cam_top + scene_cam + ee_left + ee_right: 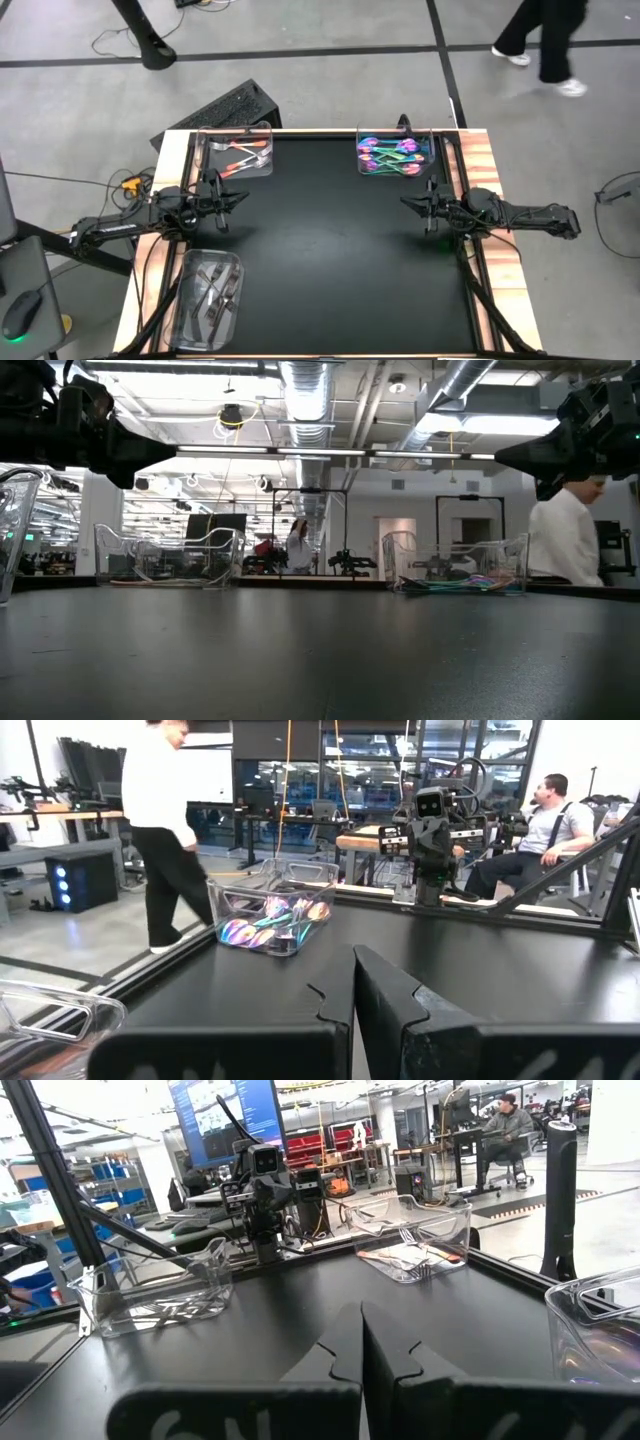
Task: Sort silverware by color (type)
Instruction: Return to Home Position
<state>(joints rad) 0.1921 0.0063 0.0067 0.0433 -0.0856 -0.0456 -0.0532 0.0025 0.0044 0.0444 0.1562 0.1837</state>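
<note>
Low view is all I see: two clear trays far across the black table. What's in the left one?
Observer: That tray holds coppery forks and spoons.
Operator: And the glassy thing at my left edge?
Observer: It is a third tray, in the table's near left corner, filled with dark silverware.
Operator: Are the claws up top carrying anything?
Observer: No. The left gripper and the right gripper are both shut with nothing between their fingers.

No readable text or numbers anywhere — only pale, indistinct marks on both grippers
</note>
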